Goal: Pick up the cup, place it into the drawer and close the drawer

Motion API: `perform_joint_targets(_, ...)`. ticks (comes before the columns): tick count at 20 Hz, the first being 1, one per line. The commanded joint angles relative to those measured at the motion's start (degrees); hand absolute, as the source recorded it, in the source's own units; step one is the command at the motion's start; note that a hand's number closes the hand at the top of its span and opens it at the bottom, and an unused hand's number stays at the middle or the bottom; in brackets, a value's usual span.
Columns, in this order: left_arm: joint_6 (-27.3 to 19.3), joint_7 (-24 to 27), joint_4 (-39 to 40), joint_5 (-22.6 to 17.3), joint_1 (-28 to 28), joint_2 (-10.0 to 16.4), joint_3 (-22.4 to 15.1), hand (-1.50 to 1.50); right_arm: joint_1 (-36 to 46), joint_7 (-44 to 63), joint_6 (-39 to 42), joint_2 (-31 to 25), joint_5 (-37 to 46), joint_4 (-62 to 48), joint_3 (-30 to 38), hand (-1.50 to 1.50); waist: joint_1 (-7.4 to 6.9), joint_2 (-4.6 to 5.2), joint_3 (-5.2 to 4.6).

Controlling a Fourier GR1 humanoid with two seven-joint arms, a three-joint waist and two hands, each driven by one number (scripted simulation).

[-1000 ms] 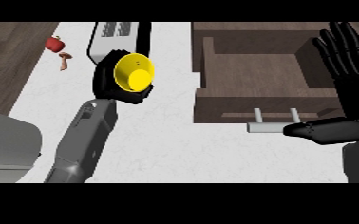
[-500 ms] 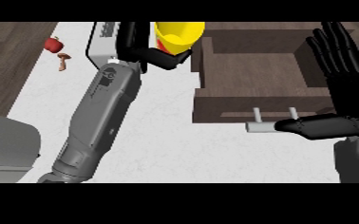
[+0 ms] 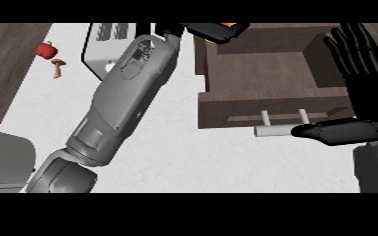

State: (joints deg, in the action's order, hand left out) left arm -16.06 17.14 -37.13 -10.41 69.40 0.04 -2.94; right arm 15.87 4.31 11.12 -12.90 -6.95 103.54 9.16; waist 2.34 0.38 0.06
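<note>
Cup [image 3: 232, 28] over drawer [image 3: 273, 107] corner
Left hand [image 3: 207, 30] curls round the cup at 12 o'clock, hiding its axis; right hand [image 3: 358, 75] rests open at 3 o'clock.

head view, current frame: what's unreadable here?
All in the head view:
- Cup: only a yellow sliver shows at the top edge. The rest is cut off there or covered by the left hand curled round it.
- White appliance: the left forearm covers its right side.
- Drawer: right wall partly behind the open right hand.
- Grey object, lower left: cut off by the left edge, unidentifiable.
</note>
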Motion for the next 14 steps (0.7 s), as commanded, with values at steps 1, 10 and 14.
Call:
perform_joint_targets(1, -5.11, -2.43, 8.54, -3.33, 5.44, -0.04, -4.54, 1.50, -0.21, -2.08, 0.38, 0.89, 0.68, 0.09, -1.25, -1.50, 1.98, 0.47, 0.04)
perform_joint_targets(10, -0.52, -6.16, 19.31, -6.18, 6.83, -0.04, -12.22, 1.50, 3.65, -0.29, 2.50, -0.79, -1.89, -0.22, -0.86, -1.50, 5.93, 1.45, 0.10)
perform_joint_targets(14, 1.42, -5.67, 20.31, -6.82, 5.81, -0.04, -15.91, 1.50, 3.96, -1.01, 1.04, 1.86, 0.14, -0.90, -3.66, -1.50, 7.28, 1.94, 0.08)
